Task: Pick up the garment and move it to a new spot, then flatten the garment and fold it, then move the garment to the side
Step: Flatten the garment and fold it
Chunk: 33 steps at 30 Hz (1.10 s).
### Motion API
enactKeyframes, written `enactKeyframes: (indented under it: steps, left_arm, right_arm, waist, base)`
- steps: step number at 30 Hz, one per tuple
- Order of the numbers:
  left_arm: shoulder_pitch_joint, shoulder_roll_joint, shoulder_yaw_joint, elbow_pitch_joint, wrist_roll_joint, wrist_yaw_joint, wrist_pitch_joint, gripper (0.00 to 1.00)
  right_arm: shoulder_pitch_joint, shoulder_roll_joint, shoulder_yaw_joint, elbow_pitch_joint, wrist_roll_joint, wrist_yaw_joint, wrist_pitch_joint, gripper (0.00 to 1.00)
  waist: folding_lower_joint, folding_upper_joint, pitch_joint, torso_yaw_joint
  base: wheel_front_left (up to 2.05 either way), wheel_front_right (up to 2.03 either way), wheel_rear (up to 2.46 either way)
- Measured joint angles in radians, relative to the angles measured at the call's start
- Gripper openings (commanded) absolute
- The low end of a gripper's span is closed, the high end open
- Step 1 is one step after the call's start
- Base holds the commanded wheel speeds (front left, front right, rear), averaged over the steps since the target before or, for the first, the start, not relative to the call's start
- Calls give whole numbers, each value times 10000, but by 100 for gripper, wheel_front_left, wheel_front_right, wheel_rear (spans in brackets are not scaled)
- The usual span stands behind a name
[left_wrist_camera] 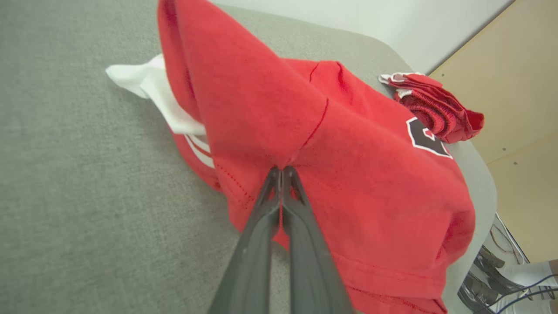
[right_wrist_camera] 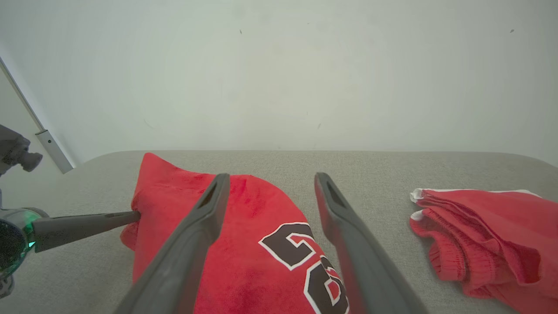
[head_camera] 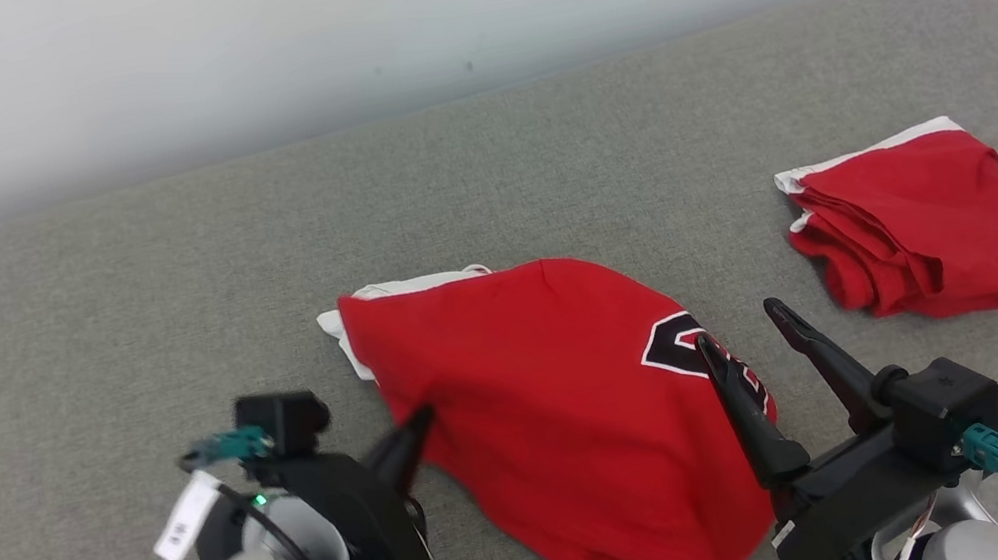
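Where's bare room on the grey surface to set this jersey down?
Widest bare stretch: the grey surface left of the jersey; also the strip behind it. Crowded: the gap between jersey and folded red garment, where the open right claw hangs.

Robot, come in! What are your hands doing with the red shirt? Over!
Left gripper shut on red shirt, at its edge. Right gripper open near its number. Folded red cloth lies apart at right, not blocking. Over.

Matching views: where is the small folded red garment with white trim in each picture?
Head view: folded red garment, right of centre.
Left wrist view: the garment, upper right, beyond the red jersey.
Right wrist view: the garment, lower right.
Shared landmark: the jersey's black number, nearby in every view.
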<state>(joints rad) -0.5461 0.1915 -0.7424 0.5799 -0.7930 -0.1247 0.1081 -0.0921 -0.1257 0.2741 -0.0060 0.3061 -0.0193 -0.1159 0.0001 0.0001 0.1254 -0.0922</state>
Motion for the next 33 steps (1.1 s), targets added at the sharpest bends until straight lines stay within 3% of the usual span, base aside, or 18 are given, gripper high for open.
enactKeyframes:
  steps: [5, 11, 21, 26, 29, 33]
  left_arm:
    - [-655, 136, 213, -525, 65, 0, -527, 0]
    - [-2388, 96, -244, -1685, 1099, 0, -708, 0]
    - [-4731, -665, -351, -3538, 2251, 50, -957, 0]
    - [-5387, -917, 111, -4056, 2303, 359, -1189, 0]
    - [-5459, -407, 571, -3498, 2393, 719, -1187, 0]
    - [-5073, 1116, 1101, -1977, 2922, 1503, -976, 0]
  right_arm:
    - [7, -27, -46, 67, 0, -71, -69, 100]
    - [4, 50, 155, 272, 2, -69, -75, 100]
    - [28, 268, 426, 594, 19, -15, -88, 100]
    - [316, 257, 282, 548, 98, -79, -174, 100]
    - [492, 217, 194, 410, 102, -132, -245, 100]
    - [532, 161, 142, 253, 102, -165, -263, 100]
  waist:
    - [0, 0, -171, 99]
    - [0, 0, -461, 151]
    - [-2, -1, -798, -405]
    - [-2, -1, -902, -713]
    - [-3, -2, -911, -730]
    - [-1, -2, -804, -590]
  base:
    - [0, 0, 0]
    - [0, 0, 0]
    - [0, 0, 0]
    - [0, 0, 0]
    - [0, 0, 0]
    - [0, 0, 0]
